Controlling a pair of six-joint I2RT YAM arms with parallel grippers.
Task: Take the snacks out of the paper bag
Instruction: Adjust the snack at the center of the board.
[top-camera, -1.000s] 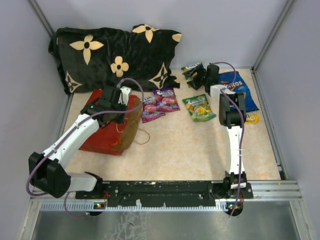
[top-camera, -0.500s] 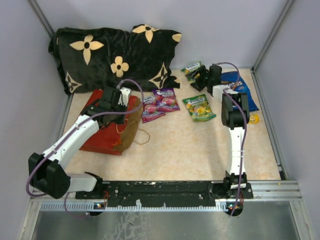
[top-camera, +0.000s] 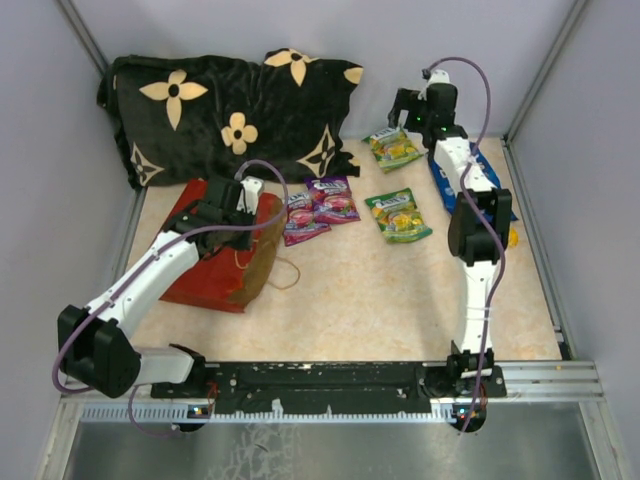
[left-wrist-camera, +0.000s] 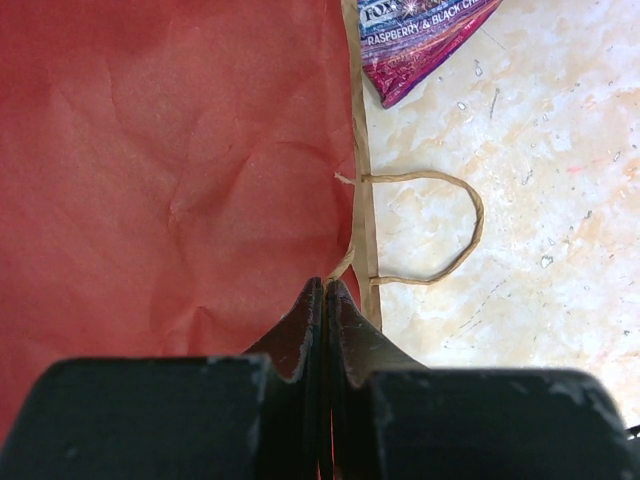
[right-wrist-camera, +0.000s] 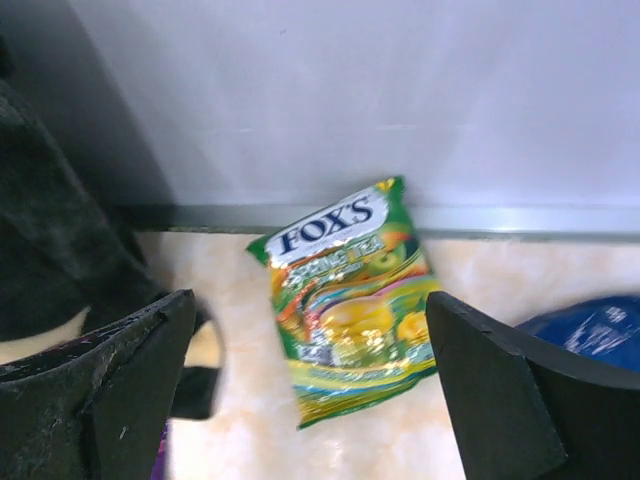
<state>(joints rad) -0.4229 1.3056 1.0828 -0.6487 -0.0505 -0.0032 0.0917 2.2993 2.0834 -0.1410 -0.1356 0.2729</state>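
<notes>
The thin, crushable paper bag is pinched at its rim by the closed left pincer. The right pincer is spread wide above a green packet on the table; it is judged light, slippery and best gripped by an edge.

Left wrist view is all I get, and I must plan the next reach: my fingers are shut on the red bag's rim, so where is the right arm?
Observer: The right gripper hovers by the far wall, fingers wide open, empty.
Operator: What's under it?
Observer: A green Fox's pouch, flat on the table.
Operator: And the bag's mouth?
Observer: The paper bag lies on its side, brown inside showing, mouth facing the robot's right.
</notes>
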